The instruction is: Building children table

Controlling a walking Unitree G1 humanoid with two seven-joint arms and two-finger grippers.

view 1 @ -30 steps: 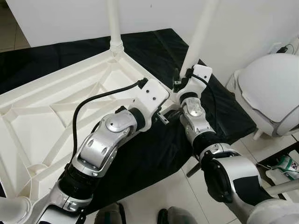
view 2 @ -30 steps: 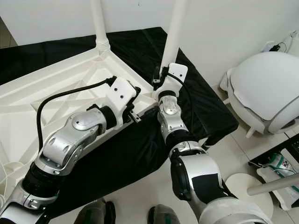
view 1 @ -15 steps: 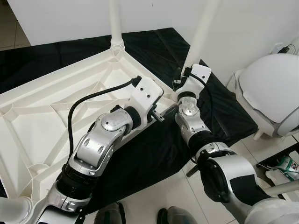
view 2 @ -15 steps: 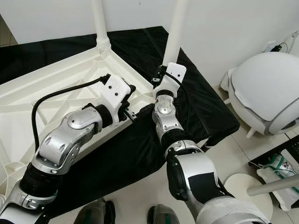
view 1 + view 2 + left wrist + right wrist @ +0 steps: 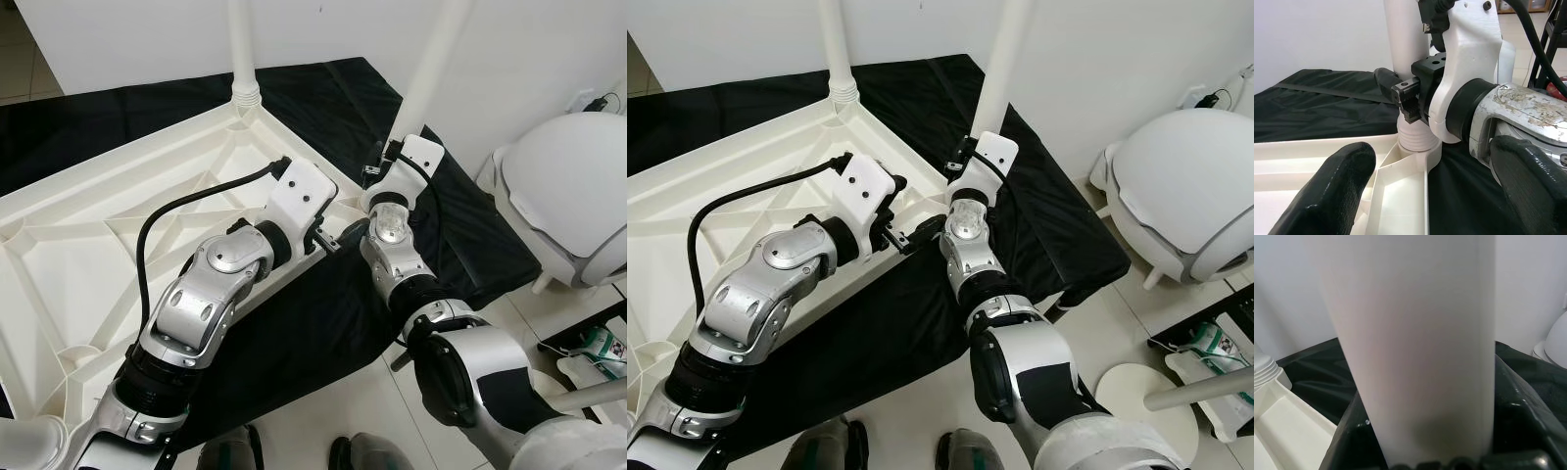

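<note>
Left eye view: upturned white tabletop (image 5: pixel 118 235) lies ribbed side up on a black cloth (image 5: pixel 323 98), one white leg (image 5: pixel 242 49) upright in its far corner socket. Left gripper (image 5: pixel 1420 196) sits at the tabletop's right edge, fingers spread wide, nothing between them, aimed at the near-right corner socket (image 5: pixel 1418 147). Right gripper (image 5: pixel 377 162) is clamped on the second leg (image 5: pixel 431 59), which stands in that socket. Right of the tabletop, well apart, a white domed chair (image 5: pixel 573 196) on the tiled floor (image 5: pixel 323 411).
</note>
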